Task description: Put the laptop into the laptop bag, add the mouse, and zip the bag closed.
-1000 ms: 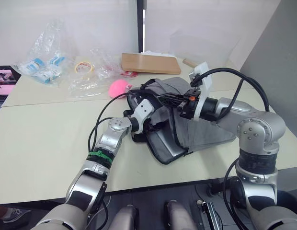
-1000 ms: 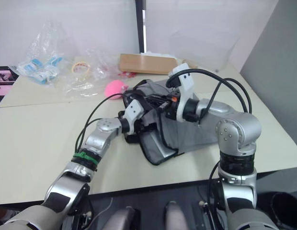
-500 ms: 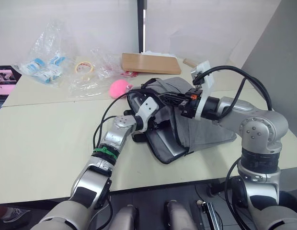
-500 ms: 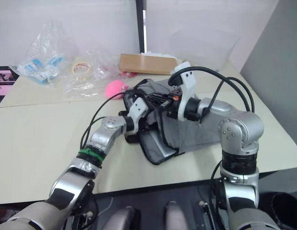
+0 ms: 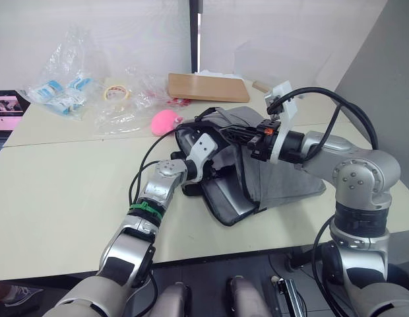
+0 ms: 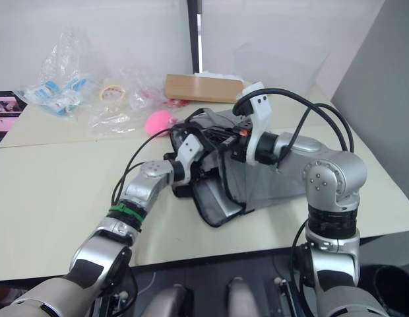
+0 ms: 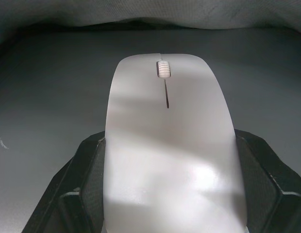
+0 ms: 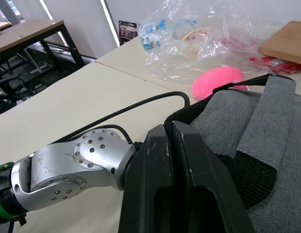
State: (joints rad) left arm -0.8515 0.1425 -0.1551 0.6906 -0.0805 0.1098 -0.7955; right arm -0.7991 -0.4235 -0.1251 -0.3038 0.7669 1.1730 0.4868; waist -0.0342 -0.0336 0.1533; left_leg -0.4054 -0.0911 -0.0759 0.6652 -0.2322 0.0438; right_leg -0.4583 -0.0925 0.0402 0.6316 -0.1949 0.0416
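1. The left gripper (image 7: 165, 213) gripped the white mouse (image 7: 167, 141) inside the laptop bag (image 5: 283, 178), around the table's (image 5: 59, 185) middle.
2. The right gripper (image 8: 172, 145), fingers together, pinched the bag's upper edge, holding its mouth open.

Laptop (image 5: 232, 201) mostly hidden inside laptop bag (image 5: 283, 181).

I count one laptop bag (image 5: 277, 175), one laptop (image 5: 227, 198) showing at its mouth, and one mouse (image 7: 167, 145). Two pincers: left pincer (image 7: 165, 194), right pincer (image 8: 175, 160). On the table (image 5: 59, 185) I see one pink plush toy (image 5: 164, 121), one wooden board (image 5: 206, 86), one tape roll (image 5: 116, 92), and several clear plastic bags (image 5: 62, 76).
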